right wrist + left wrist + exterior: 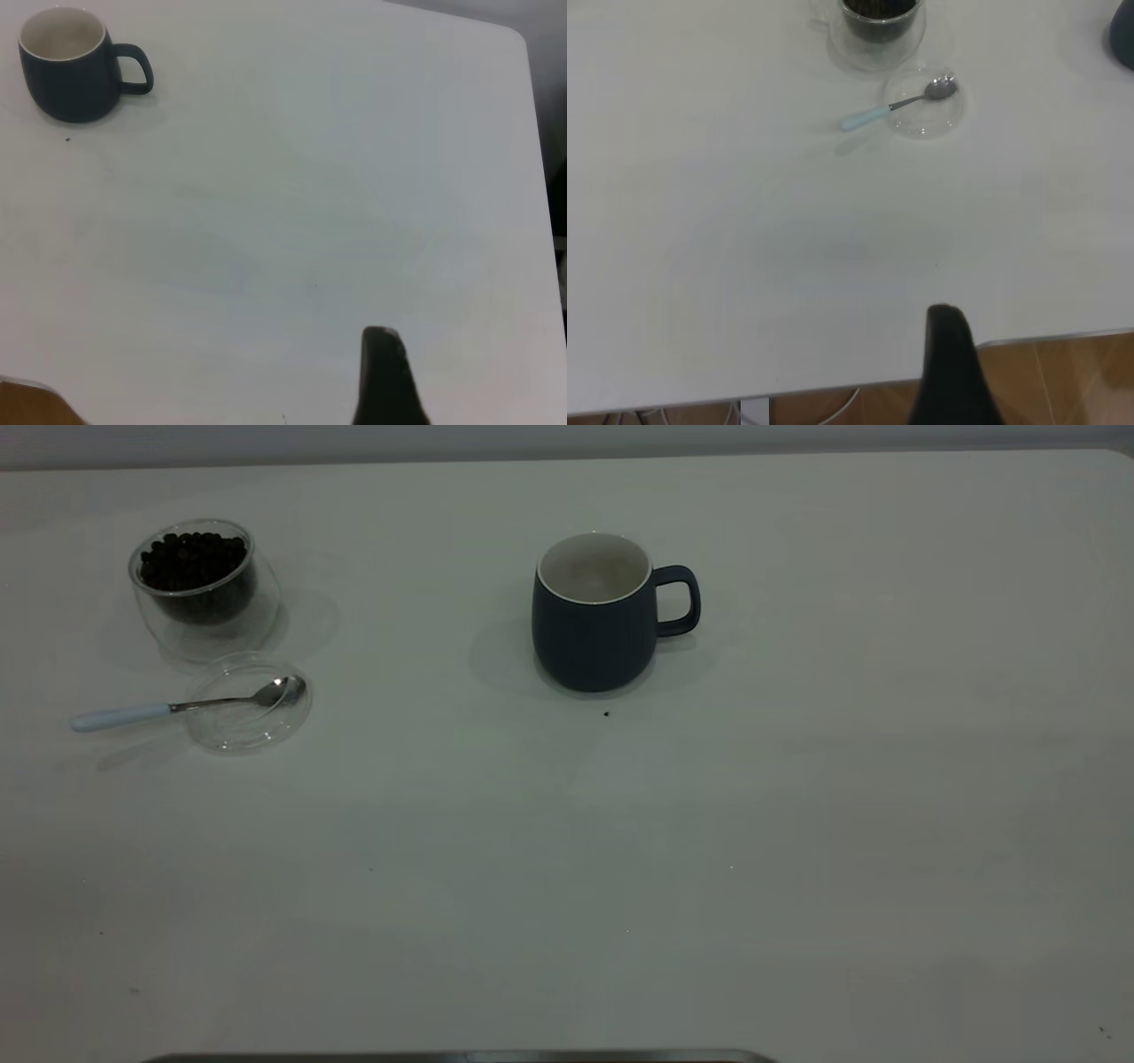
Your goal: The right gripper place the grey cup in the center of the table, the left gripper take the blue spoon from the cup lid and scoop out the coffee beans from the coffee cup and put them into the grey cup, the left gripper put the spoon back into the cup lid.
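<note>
Two arms wait off the near edge of the table [797,824], neither showing in the exterior view; each wrist view catches only a dark sliver of its own gripper, the left gripper [950,372] and the right gripper [383,376], so whether either is released or clenched cannot be told, and neither appears to hold anything. By the exterior view, the grey cup [595,615] stands upright near the middle of the tabletop, its loop handle pointing toward 3 o'clock and its white inside apparently without beans; a single dark speck lies just in front of it. Well apart, toward 9 o'clock from the mug, the coffee cup [205,589] holds a heap of coffee beans [193,561]. Just in front of that glass sits the cup lid [250,703], with the blue spoon [186,706] resting on it: bowl inside the lid at the 3 o'clock end, pale handle running out over the rim toward 9 o'clock, long axis nearly level across the view. The left arm looks clearly the nearer to it. With the mug seemingly placed already, the next move likely falls to the left gripper, which would need to reach away from the near edge and meet the handle crosswise.
</note>
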Robot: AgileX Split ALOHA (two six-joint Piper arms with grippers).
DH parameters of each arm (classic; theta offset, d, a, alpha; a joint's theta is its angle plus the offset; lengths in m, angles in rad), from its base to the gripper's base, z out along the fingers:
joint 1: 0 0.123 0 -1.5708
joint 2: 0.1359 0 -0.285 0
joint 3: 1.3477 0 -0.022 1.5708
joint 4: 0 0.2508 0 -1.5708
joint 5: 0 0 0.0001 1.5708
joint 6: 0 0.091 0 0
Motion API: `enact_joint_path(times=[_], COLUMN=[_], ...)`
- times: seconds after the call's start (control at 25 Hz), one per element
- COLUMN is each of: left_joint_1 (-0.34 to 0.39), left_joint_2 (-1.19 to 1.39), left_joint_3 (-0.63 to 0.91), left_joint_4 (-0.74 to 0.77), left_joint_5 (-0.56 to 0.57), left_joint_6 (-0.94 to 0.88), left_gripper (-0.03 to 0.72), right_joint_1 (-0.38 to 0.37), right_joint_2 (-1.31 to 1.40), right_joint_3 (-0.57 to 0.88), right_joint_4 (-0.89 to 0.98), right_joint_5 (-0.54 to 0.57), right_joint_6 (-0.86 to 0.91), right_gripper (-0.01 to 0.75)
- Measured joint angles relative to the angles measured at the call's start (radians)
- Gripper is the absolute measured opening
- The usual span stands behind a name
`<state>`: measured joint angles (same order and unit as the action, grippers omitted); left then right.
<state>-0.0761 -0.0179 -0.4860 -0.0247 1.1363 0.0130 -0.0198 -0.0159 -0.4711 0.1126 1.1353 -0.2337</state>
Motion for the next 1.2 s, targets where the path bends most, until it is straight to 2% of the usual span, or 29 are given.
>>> enact_joint_path(times=[0.28, 0.48, 0.68, 1.2], left_joint_1=[0.000, 0.000, 0.000, 0.000], left_joint_2=[0.000, 0.000, 0.000, 0.000], left_joint_3=[0.000, 0.000, 0.000, 0.000], left_joint_4=[0.000, 0.000, 0.000, 0.000], left_joint_5=[0.000, 0.000, 0.000, 0.000], left_joint_6=[0.000, 0.000, 0.000, 0.000], left_gripper=[0.582, 0.582, 0.582, 0.582], right_joint_1=[0.000, 0.040, 0.042, 0.042], right_joint_2=[0.000, 0.000, 0.000, 0.000], right_joint_3=[0.000, 0.000, 0.000, 0.000], right_joint_4=[-0.001, -0.052, -0.101, -0.104], right_joint_5=[0.000, 0.000, 0.000, 0.000], right_joint_6=[0.002, 0.087, 0.149, 0.157], right_gripper=[0.459, 0.459, 0.459, 0.459])
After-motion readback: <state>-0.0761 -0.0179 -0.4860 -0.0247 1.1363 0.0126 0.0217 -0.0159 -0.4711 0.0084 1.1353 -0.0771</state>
